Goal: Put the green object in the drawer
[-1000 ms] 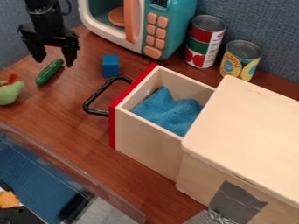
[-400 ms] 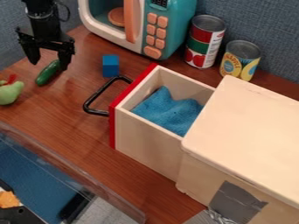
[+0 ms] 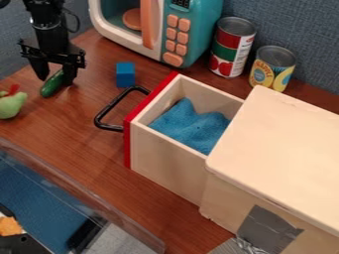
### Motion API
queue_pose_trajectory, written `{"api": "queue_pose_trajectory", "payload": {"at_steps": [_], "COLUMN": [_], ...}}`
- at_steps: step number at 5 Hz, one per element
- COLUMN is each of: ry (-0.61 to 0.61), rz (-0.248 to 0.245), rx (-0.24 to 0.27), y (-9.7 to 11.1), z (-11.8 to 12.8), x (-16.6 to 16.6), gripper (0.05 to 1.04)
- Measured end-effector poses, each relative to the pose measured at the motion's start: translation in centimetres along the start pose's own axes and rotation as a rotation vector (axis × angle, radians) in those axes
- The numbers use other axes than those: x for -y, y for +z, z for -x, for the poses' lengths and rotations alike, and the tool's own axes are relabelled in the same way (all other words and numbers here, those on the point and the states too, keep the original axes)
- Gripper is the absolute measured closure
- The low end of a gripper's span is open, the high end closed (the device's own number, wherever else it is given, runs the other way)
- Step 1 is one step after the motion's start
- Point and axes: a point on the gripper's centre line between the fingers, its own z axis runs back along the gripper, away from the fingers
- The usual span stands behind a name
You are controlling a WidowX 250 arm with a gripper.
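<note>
The gripper (image 3: 56, 81) has its jaws wide about the cucumber (image 3: 51, 86), well apart from the open drawer (image 3: 165, 161).

The cucumber (image 3: 50, 88) is dark green, and the gripper (image 3: 57, 80) is black. The drawer (image 3: 165, 166) has pale cream wood sides, a bright red front and a black handle (image 3: 110, 106); the cloth (image 3: 189, 125) is blue. The box (image 3: 281, 144) is the same pale wood, with grey tape (image 3: 268, 227). The toy fruit (image 3: 11, 105) is light green with red on top, the block (image 3: 125, 75) plain blue. The microwave (image 3: 198, 30) is teal and white, its buttons (image 3: 173, 60) peachy orange. The tall can (image 3: 231, 47) mixes red, green and white; the short can (image 3: 271, 69) shows yellow and blue. Darker grain streaks the reddish-brown table (image 3: 79, 144).
</note>
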Motion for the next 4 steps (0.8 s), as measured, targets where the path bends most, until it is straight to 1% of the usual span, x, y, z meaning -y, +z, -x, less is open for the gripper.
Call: {"api": "queue_pose_trajectory", "payload": {"at_steps": [1, 2, 3, 4], "ry": [0.024, 0.045, 0.065, 0.075], "rz": [0.028, 0.078, 0.122, 0.193], "rx": [-0.028, -0.037, -0.004, 0.01], "y": [0.0, 1.4, 4.8, 8.6], "z": [0.6, 0.8, 0.1, 0.1], "x": [-0.5, -0.4, -0.3, 0.5], "gripper": [0.728, 0.775, 0.775, 0.775]}}
